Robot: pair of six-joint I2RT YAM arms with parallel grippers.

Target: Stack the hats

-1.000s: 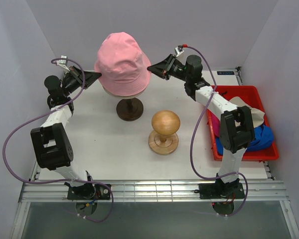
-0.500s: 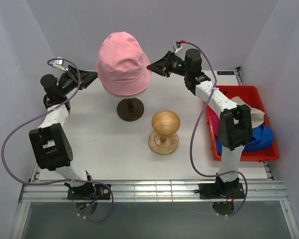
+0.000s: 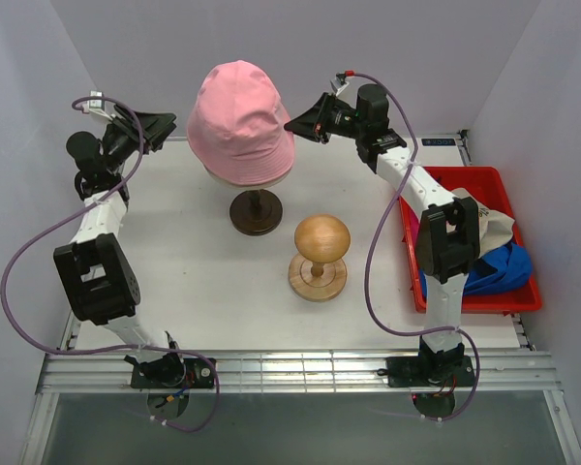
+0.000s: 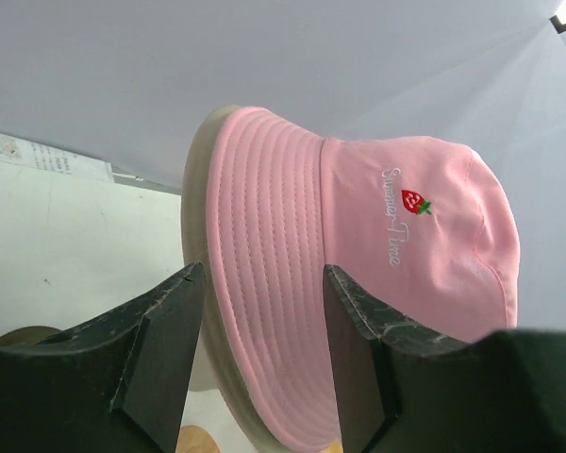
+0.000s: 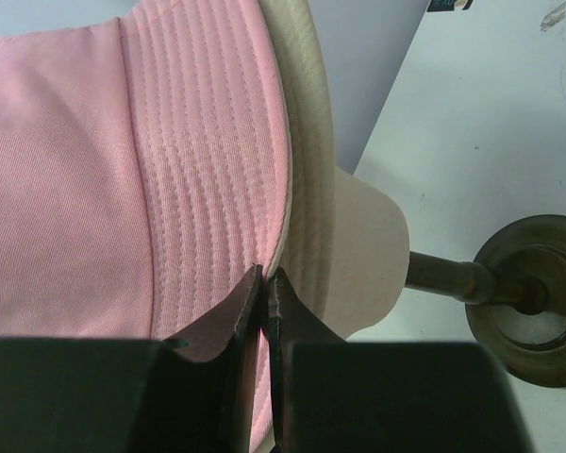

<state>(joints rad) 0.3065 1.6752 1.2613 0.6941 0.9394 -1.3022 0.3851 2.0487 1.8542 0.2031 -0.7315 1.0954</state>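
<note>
Opening and backing off up and to the left, the left end effector [image 3: 168, 126] has let go of the brim since a second ago. Its fingers now stand apart, clear of the cloth.

Next along, the light pink bucket hat [image 3: 240, 116] sits over the beige bucket hat [image 5: 307, 160], whose rim peeps out below it. Both are on the dark stand [image 3: 255, 213] at the back of the counter [image 3: 174, 262]. White script stitched on the pink crown reads "Summer Time" beside a small strawberry.

The right end effector [image 3: 292, 126] is pinched together on the pink brim's hem. Further right, the magenta cap [image 3: 415, 248] and the blue cap [image 3: 508, 266] lie in the red bin [image 3: 470, 171].

All four look light and limp, so I judge they will sag and fold. The stitched brim or peak is the firmest place to take hold.
</note>
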